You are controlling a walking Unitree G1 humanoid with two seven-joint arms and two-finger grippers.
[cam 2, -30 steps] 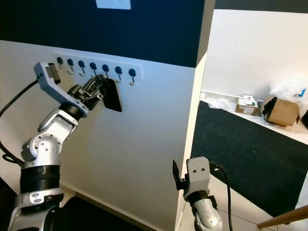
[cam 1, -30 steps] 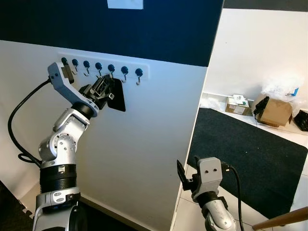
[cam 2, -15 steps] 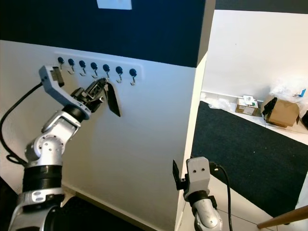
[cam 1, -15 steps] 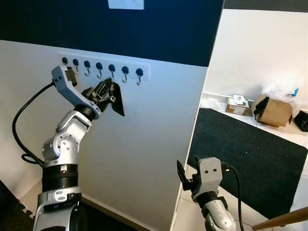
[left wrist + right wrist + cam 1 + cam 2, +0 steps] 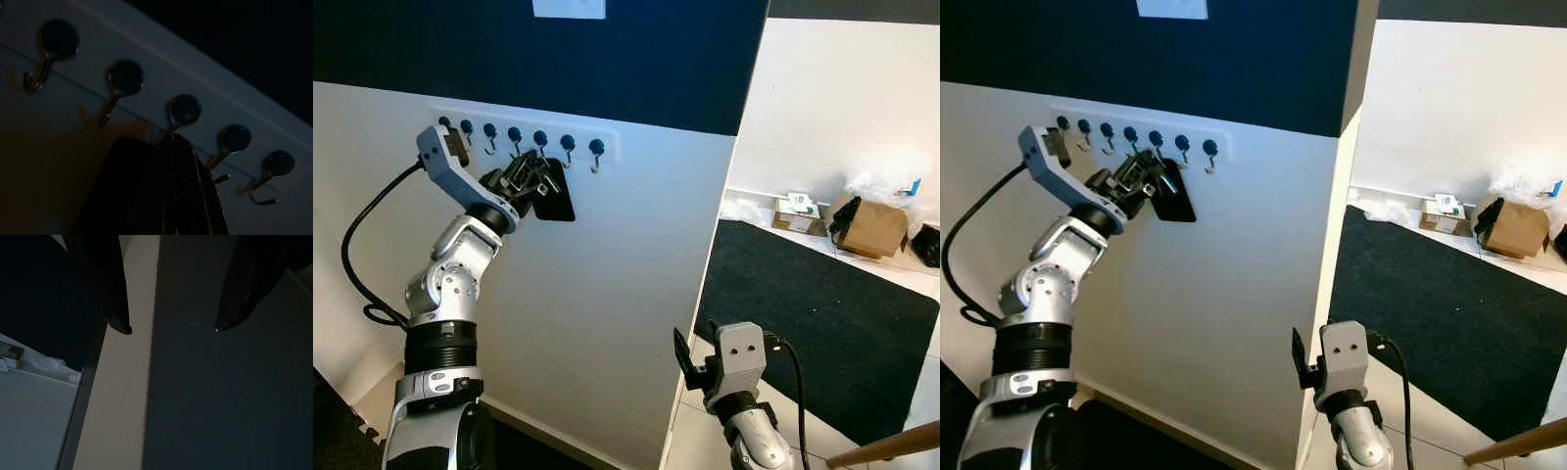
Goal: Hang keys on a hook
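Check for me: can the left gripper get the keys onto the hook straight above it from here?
Probably yes. The left gripper, shut on the keys, sits right under the hook on the rack, with nothing between them.

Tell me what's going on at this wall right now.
The left gripper is raised to the white hook rail on the wall, holding a set of keys with a black fob just under the fifth hook from the left. Whether the ring is on the hook yet cannot be told. The right gripper hangs idle by the wall's corner, fingers open.
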